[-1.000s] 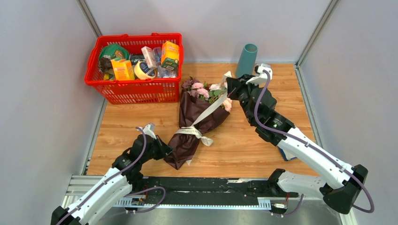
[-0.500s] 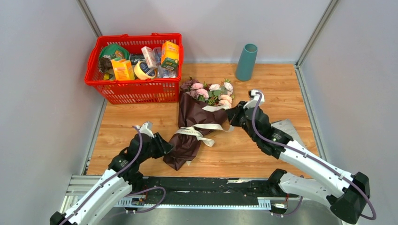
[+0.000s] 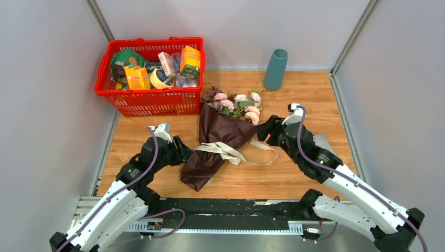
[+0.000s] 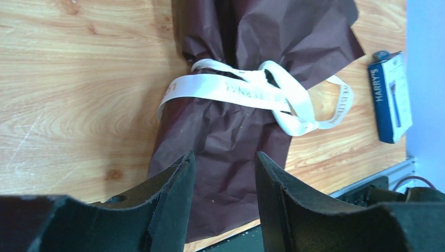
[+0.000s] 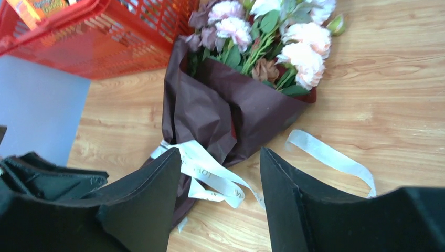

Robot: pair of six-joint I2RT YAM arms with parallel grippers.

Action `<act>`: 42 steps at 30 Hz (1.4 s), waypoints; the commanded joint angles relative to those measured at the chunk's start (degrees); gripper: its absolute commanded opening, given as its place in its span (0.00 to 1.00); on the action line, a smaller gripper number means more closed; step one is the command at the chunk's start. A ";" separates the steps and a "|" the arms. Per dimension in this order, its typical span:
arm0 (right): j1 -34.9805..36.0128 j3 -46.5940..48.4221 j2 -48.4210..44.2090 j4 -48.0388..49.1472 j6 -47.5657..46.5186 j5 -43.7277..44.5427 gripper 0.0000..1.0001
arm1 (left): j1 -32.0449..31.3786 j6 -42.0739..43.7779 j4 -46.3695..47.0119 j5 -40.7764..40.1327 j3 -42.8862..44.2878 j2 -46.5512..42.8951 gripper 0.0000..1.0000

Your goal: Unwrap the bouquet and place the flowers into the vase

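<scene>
Logging: we see the bouquet [image 3: 218, 137] mid-table, ribbon [image 3: 216, 149] trailing toward 3 o'clock; vase [image 3: 275, 69] upright at 1 o'clock by the far edge. Left gripper [image 3: 183, 152] and right gripper [image 3: 263, 131] flank the bouquet, jaws apart, empty. Only the left wrist shows a blue box [image 4: 391, 97] at the table edge.

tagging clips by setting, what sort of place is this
Most likely a robot lab test cell: a wood-topped table boxed in by plain grey panels, two robot arms mounted on a rail at its near edge, and staged props: a red basket of groceries, a bouquet and a teal vase.
</scene>
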 commanded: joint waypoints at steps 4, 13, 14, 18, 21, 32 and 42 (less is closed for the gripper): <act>0.14 0.74 8.14 9.21 -2.67 -20.47 0.53 | -0.07 1.18 2.56 0.98 -0.45 5.05 0.54; 6.73 -4.46 24.93 27.25 1.73 -31.93 0.48 | -0.07 -5.76 10.47 6.95 -11.17 5.23 0.51; 7.34 -3.93 26.51 27.25 1.64 -31.58 0.47 | -0.07 -5.94 10.56 7.04 -11.52 4.45 0.51; 9.10 -3.48 29.86 27.25 3.57 -27.81 0.43 | -0.07 -6.03 8.99 6.17 -12.14 2.25 0.50; 9.55 -4.45 31.97 28.04 5.68 -26.04 0.42 | -0.07 -6.03 8.36 5.55 -12.41 0.75 0.49; 11.13 -1.82 34.53 19.46 -3.36 -15.95 0.49 | -0.07 -6.56 9.16 7.22 -14.34 -0.92 0.46; 11.04 -0.59 33.73 14.15 -7.15 -11.80 0.45 | -0.07 -5.59 4.76 4.94 -11.27 -1.80 0.49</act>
